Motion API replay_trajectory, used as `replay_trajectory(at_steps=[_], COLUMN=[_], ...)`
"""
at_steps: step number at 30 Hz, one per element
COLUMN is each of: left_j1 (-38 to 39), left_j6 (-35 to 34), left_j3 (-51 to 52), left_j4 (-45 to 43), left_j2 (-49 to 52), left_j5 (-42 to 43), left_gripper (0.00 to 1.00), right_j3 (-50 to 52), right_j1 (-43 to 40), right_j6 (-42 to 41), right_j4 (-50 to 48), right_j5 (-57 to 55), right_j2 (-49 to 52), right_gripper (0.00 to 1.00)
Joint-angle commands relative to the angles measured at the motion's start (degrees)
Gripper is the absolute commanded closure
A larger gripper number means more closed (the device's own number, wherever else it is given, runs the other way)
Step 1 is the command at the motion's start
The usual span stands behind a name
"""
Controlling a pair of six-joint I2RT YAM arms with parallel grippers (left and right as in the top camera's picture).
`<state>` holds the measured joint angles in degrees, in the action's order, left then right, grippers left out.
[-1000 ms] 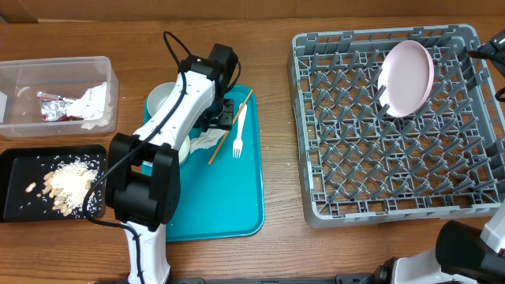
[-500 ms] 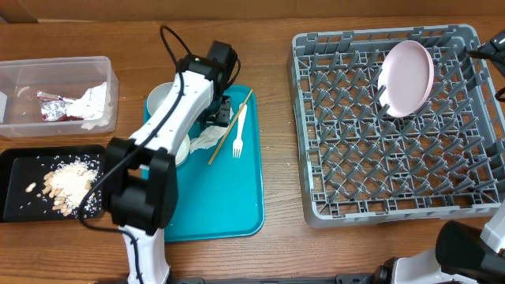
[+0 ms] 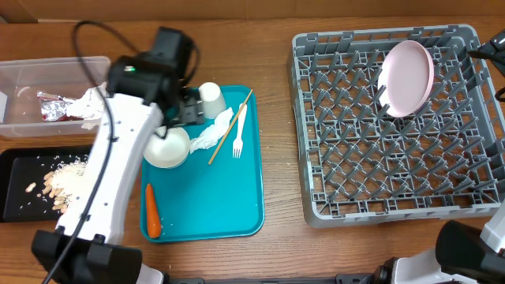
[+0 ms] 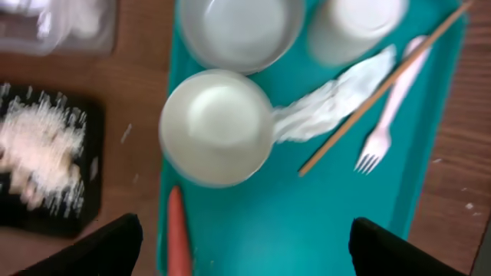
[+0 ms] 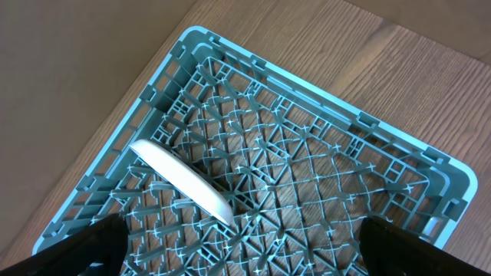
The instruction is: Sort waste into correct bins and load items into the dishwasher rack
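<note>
While the left gripper (image 4: 244,224) hovers above the flat teal tray (image 4: 314,218), its fingers (image 4: 107,249) are spread wide with nothing between them, clear of the small white bowl (image 4: 217,126), the crumpled white napkin (image 4: 330,103) and the small orange carrot (image 4: 178,241) below. The right gripper (image 5: 242,222) is likewise spread wide and empty over the large grey plastic dishwasher rack (image 3: 394,173), where the round pale pink plate (image 3: 406,77) stands on edge among the pegs.

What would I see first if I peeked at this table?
Probably the big grey rack on the right, with one pink plate standing up near its back edge. Next, the bright teal tray in the middle, with an orange carrot lying at its near left edge.
</note>
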<state>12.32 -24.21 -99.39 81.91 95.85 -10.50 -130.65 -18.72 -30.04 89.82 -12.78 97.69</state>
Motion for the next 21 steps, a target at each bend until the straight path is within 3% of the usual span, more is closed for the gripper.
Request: replay_trajectory(at_steps=[1, 11, 21], left_j1=[-2.56, -1.95, -2.32], left_j6=[-2.43, -2.43, -3.28], left_j3=[-0.15, 4.02, 11.89], left_j4=[2.71, 5.73, 0.59], left_j2=[-0.13, -0.13, -0.13], left_j5=[2.95, 5.01, 5.27], left_gripper=[0.13, 0.16, 0.16], right_j3=[0.11, 0.11, 0.09], right_j1=[0.00, 0.00, 0.00], right_j6=[-0.44, -0.44, -0.44], right_j4=[-0.11, -0.11, -0.11], right_j5=[0.02, 0.02, 0.02], right_j2=[0.17, 0.17, 0.17], right_gripper=[0.00, 0.00, 0.00])
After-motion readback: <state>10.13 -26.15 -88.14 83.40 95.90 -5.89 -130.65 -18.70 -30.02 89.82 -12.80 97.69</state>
